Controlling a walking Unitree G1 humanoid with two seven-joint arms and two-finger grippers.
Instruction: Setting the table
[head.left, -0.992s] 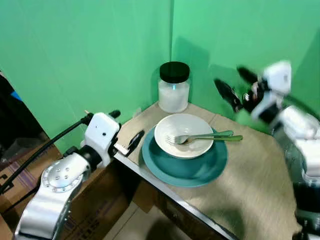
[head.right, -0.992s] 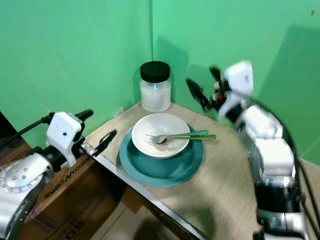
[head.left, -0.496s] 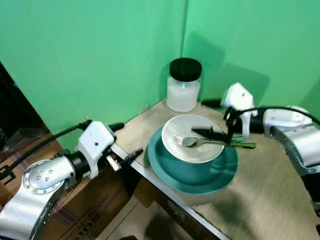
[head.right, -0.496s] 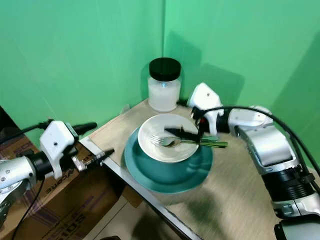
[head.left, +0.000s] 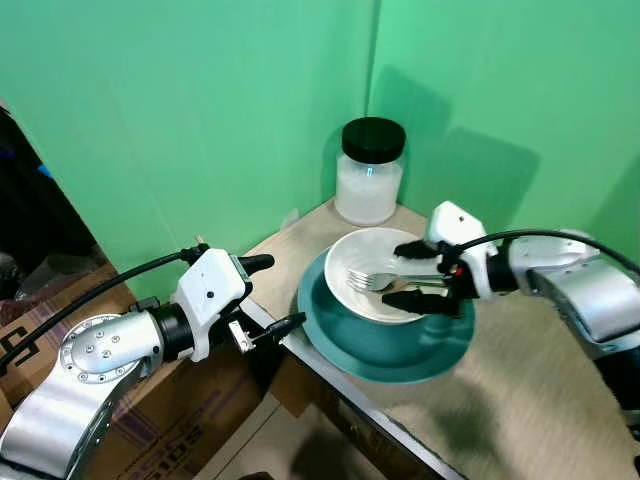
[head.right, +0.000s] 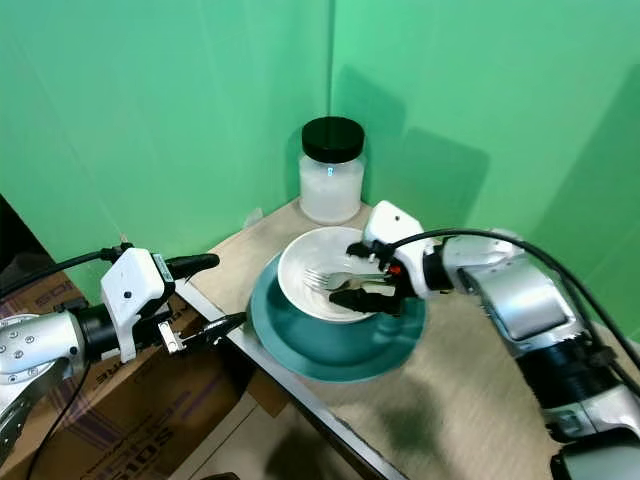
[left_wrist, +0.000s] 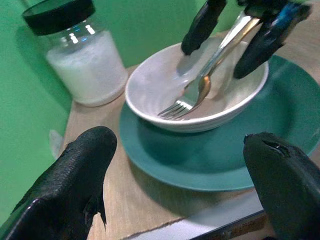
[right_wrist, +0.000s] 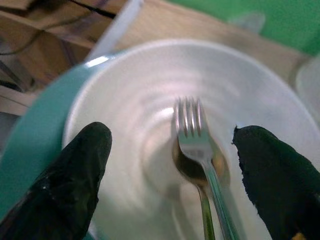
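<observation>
A: R gripper (head.left: 417, 277) status?
B: Spread wide, straddling fork (head.left: 385, 282) handle, no contact visible. Fork in white bowl (head.left: 372, 258) on teal plate (head.left: 395, 345).
A: L gripper (head.left: 272, 296)?
B: Fingers apart, off table edge (head.left: 305, 355), beside plate.

Green-screen backdrop (head.left: 200, 120) and cardboard boxes (head.left: 150, 420) suggest a studio.

Right gripper (head.left: 420, 278) was up in the air against the green wall a second ago, came down over the bowl (head.left: 385, 273), now sits lower with its open fingers either side of the fork (head.left: 400, 283) handle, above the plate's (head.left: 385, 345) right half. Left gripper (head.left: 272, 295) slid from the table's (head.left: 520, 400) left edge beside the plate to just off that edge.
</observation>
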